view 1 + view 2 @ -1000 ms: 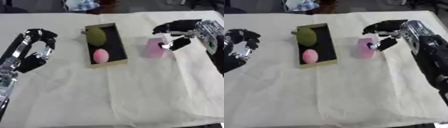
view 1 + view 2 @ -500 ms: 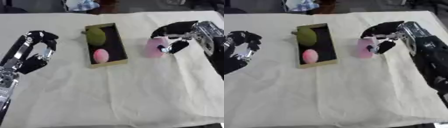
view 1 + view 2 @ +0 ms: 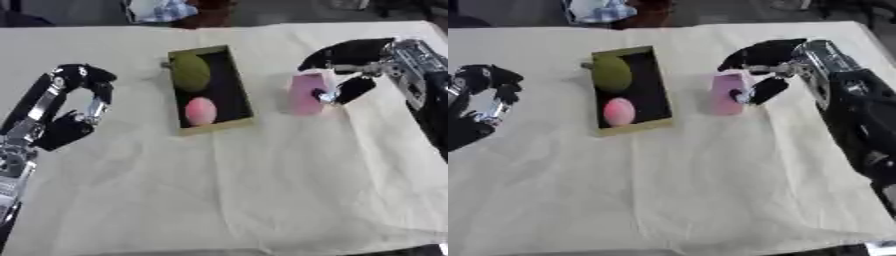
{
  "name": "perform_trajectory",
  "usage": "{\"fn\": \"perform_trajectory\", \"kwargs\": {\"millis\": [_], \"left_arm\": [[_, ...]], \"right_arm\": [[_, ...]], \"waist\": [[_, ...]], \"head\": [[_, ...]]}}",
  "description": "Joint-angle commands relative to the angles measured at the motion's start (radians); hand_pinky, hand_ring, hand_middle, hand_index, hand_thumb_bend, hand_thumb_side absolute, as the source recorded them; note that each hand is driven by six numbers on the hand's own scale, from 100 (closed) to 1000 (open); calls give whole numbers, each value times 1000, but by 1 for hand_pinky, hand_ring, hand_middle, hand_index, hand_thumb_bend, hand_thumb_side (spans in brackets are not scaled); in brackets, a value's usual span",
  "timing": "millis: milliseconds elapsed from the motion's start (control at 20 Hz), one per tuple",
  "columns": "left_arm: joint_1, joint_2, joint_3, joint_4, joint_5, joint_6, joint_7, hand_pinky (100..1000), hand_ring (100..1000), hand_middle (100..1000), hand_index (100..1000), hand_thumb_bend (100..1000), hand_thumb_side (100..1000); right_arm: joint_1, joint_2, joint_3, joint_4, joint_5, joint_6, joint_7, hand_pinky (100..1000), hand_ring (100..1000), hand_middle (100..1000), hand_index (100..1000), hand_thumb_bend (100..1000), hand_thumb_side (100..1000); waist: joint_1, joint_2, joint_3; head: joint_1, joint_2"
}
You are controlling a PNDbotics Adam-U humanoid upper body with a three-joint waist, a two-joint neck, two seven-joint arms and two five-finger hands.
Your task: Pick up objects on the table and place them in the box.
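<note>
1. The right robot hand (image 3: pixel 350 75) had been brought closer around the pink block (image 3: pixel 306 94), fingers above and thumb at its side; closure could not be told.
2. The block remained upright on the table (image 3: pixel 262 190), right of the box (image 3: pixel 210 90), so grasping seemed imminent.
3. The left robot hand (image 3: pixel 74 107) hung curled, empty.
4. A cream cloth covered the table.

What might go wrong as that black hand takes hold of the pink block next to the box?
The upright pink block may tip on the wrinkled cream cloth as the right hand closes. The dark box already holds a green oval object and a pink round one, so space looks tight.
</note>
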Motion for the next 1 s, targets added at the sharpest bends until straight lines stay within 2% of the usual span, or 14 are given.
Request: {"fn": "perform_trajectory", "kwargs": {"millis": [50, 350, 800, 1000], "left_arm": [[-6, 14, 12, -8, 5, 0, -3, 704, 531, 550, 729, 100, 637], [-5, 12, 12, -7, 5, 0, -4, 704, 531, 550, 728, 100, 639], [-3, 8, 11, -5, 5, 0, -6, 703, 531, 550, 728, 100, 640], [-3, 6, 9, -4, 5, 0, -7, 704, 531, 550, 728, 100, 641]], "right_arm": [[-14, -40, 1, -41, -57, 8, 16, 894, 963, 918, 1000, 100, 982], [-9, -33, 36, -54, -80, 9, 72, 893, 965, 917, 1000, 100, 1000], [3, 0, 58, -26, 28, -23, 74, 892, 964, 923, 1000, 100, 1000], [10, 15, 47, 9, 87, -26, 51, 891, 956, 918, 1000, 100, 1000]], "waist": [[-10, -28, -1], [-10, -28, -1], [-8, -27, -1], [-7, -27, 0]], "head": [[-2, -2], [-6, -2], [-10, -2], [-11, -2]]}}
